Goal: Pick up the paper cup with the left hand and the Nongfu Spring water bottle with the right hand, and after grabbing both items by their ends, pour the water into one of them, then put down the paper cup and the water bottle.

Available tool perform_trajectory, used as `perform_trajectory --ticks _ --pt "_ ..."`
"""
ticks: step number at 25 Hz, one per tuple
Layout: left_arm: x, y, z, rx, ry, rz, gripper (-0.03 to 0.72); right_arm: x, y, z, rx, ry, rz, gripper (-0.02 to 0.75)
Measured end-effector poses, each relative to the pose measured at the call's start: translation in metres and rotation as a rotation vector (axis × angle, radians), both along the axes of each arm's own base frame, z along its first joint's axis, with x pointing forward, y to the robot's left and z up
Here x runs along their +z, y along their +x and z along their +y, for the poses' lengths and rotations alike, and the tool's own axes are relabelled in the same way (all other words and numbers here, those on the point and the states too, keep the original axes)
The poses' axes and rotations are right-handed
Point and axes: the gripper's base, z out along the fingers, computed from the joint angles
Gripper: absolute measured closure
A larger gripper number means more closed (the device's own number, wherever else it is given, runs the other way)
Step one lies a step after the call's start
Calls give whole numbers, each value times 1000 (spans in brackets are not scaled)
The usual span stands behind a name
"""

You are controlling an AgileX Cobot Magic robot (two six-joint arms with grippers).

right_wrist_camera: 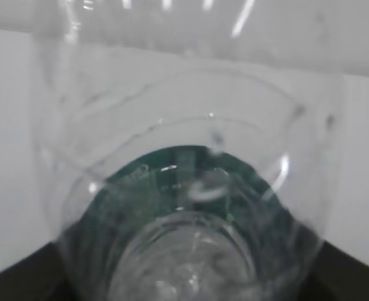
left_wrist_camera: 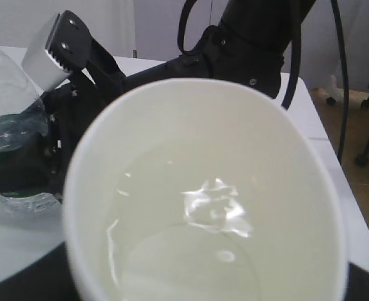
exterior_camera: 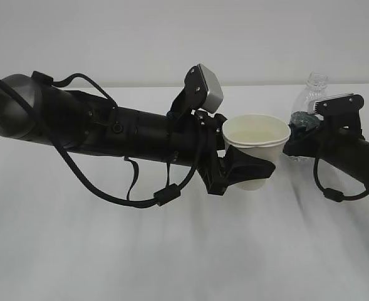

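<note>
My left gripper (exterior_camera: 250,170) is shut on the lower part of the white paper cup (exterior_camera: 256,135), which it holds upright. In the left wrist view the paper cup (left_wrist_camera: 209,200) fills the frame, with clear water (left_wrist_camera: 197,244) in its bottom. The Nongfu Spring water bottle (exterior_camera: 311,100) stands upright and uncapped at the right. My right gripper (exterior_camera: 304,133) sits around its green label. In the right wrist view the bottle (right_wrist_camera: 190,207) hides the jaws, so I cannot tell whether they press on it. Cup and bottle stand close together, apart.
The white table (exterior_camera: 171,251) stretches in front of both arms, with a pale wall behind. In the left wrist view the table's right edge (left_wrist_camera: 334,163) drops to a brown floor with a caster wheel (left_wrist_camera: 361,159).
</note>
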Motion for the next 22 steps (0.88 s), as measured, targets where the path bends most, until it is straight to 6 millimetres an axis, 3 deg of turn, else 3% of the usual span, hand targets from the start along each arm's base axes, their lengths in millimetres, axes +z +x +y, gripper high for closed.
perform_trajectory --ticks 5,11,22 --pt "0 0 0 1 -1 1 251 1 0 1 5 6 -19 158" --pt "0 0 0 1 -1 1 251 4 -2 1 6 8 -19 148" --pt "1 1 0 8 -7 5 251 42 -30 0 -4 11 -60 148"
